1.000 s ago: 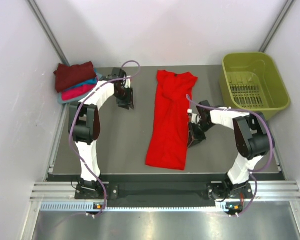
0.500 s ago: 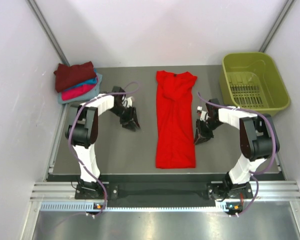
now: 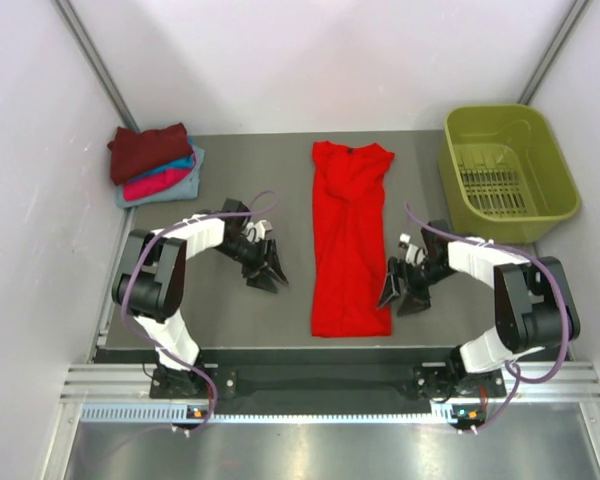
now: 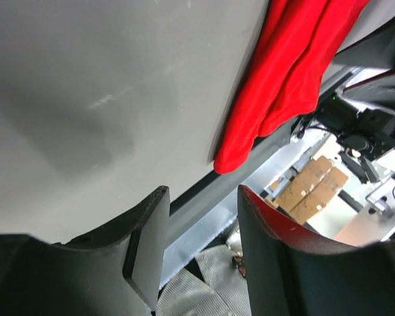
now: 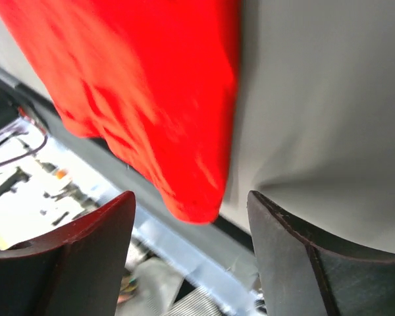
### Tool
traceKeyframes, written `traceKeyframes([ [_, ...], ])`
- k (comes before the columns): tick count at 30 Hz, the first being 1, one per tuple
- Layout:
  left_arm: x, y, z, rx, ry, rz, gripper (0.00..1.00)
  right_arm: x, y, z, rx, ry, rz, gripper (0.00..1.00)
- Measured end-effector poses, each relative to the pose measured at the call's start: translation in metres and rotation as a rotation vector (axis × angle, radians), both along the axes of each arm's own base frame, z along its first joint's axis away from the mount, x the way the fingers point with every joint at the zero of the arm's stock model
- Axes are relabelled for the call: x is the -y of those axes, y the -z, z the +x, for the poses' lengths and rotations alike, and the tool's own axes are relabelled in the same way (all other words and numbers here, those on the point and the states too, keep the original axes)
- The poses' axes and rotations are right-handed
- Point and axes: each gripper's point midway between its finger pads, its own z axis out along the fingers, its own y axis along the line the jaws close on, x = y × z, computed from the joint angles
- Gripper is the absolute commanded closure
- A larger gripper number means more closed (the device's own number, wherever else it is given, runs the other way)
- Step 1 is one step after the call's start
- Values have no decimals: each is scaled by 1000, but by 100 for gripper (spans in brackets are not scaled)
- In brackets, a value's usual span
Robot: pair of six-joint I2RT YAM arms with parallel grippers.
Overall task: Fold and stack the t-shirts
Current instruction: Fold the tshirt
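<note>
**Red shirt lies flat, both arms hold nothing**

The bright red cloth t-shirt [image 3: 350, 235], folded into a long strip, lies flat on the dark grey desk [image 3: 230, 310] in the middle of the frame. The left fingers [image 3: 263, 263] sit left of its lower part, spread apart and empty. The right fingers [image 3: 391, 290] sit just beside its lower right edge, also spread and empty. A pile of folded t-shirts [image 3: 152, 165], maroon on top, is at the upper left. An olive-green plastic basket [image 3: 508, 170] stands at the upper right.

Olive-green basket [image 3: 495, 125] sits at far right corner of the grey table [image 3: 220, 310]
</note>
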Motion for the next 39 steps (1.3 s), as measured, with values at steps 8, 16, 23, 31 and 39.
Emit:
traceKeyframes([
  [8, 18, 8, -21, -49, 27, -28, 50, 0, 8, -35, -116, 49, 14, 36],
  [16, 47, 33, -46, -137, 114, -32, 50, -4, 11, -30, -115, 89, 31, 45],
  [23, 68, 32, -46, -141, 167, -67, 51, -7, 11, -27, -113, 113, 45, 46],
  [31, 90, 31, -51, -132, 244, -89, 51, -10, 12, -24, -105, 123, 53, 48],
  [39, 95, 33, -63, -133, 277, -92, 57, -12, 12, -25, -115, 123, 58, 52],
])
